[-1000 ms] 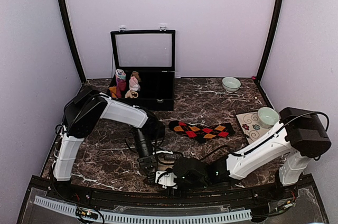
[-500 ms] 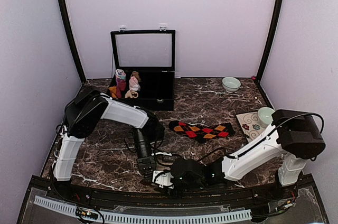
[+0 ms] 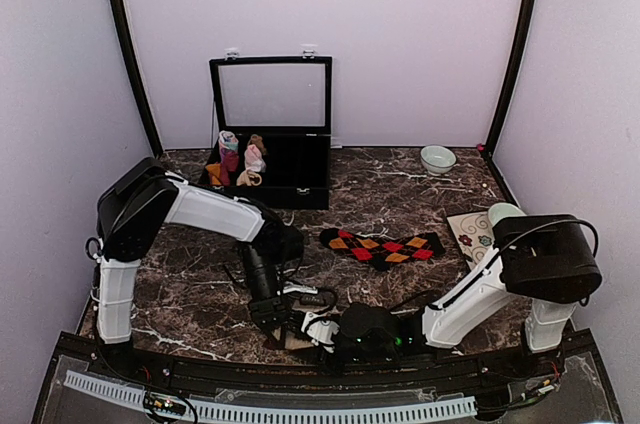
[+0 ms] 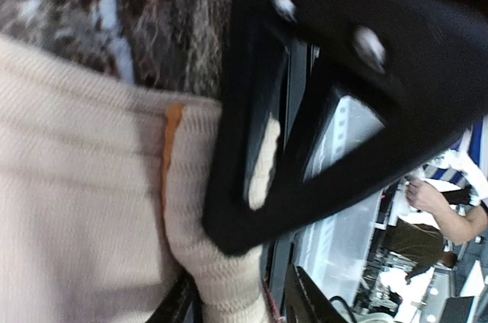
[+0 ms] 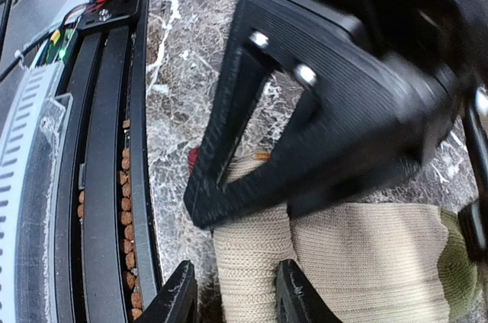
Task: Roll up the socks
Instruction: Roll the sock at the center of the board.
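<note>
1. Cream knit sock (image 5: 366,247) lies at the near edge of the table (image 3: 400,194), just beside the black edge rail (image 5: 107,148). The end nearest the rail is turned over into a thick fold. A green band (image 5: 457,262) shows at the opposite end.
2. Right end effector (image 5: 236,292): fingers spread, straddling the folded end. A gap shows between one finger and the fabric, so it is judged not clamped.
3. Left end effector (image 4: 240,304): fingers likewise spread, with the cream fold between them and a gap on one side. The other arm's finger crosses close in front, with fabric visible through its frame.
4. Assessment: the step in hand is forming the first turn of the roll, and the task appears to be at an early stage.
5. Recommended practice:
   - Close both end effectors on the same fold, at opposite sides of its width, so the turn stays square.
   - Draw the fold over the flat length toward the green band, keeping the knit taut.
   - Soft ribbed fabric will likely spring open if released early.
6. Hazards: the two end effectors work nearly touching, and the rail is close. Motion toward the rail risks the sock catching on it.
7. Black argyle sock (image 3: 382,247) lies flat mid-table, well apart and not yet rolled.
</note>
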{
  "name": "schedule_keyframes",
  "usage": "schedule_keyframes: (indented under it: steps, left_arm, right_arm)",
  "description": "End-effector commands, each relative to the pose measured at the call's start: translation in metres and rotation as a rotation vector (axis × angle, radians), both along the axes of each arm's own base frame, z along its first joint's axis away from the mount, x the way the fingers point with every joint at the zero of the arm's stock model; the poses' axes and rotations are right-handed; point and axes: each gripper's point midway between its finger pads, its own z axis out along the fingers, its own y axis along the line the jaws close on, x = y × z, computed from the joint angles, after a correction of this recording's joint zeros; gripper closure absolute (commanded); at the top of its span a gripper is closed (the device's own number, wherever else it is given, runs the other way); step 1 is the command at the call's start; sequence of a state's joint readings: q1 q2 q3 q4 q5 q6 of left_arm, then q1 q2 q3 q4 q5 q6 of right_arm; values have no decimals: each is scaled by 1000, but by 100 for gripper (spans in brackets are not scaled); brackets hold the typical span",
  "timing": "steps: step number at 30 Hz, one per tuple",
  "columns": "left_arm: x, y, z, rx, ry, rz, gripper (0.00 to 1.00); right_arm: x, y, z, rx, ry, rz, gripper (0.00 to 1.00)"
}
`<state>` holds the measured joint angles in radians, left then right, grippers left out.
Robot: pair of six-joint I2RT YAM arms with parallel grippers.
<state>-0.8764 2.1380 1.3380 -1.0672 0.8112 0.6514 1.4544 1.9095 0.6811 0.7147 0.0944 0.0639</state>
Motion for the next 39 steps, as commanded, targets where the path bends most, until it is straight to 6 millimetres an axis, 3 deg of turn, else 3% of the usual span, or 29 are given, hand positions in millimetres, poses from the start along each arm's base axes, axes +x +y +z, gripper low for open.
schedule_keyframes:
  steps: [1,9,14,18,22,28,34,39]
  left_arm:
    - [45,57,-57,176,-319,-83,62]
    - [78,79,-24,70,-500,87,62]
    - [102,77,7,-35,-706,144,62]
    - [104,68,37,-147,-770,120,63]
    - [91,59,58,-299,-776,28,67]
    - [61,59,62,-357,-759,-198,74]
    - [19,49,49,-484,-898,-482,70]
    - [14,36,40,-468,-900,-558,69]
  right_arm:
    - [-10,-62,-84,-285,136,-49,66]
    - [-11,-77,-96,-304,193,-91,69]
    - [-11,-80,-101,-325,220,-114,71]
    - [-8,-84,-105,-349,244,-133,76]
    - [-2,-88,-108,-362,286,-176,79]
    - [-3,-93,-114,-368,409,-197,79]
    - [-4,-101,-120,-356,559,-233,81]
    - [-6,-112,-131,-382,659,-284,84]
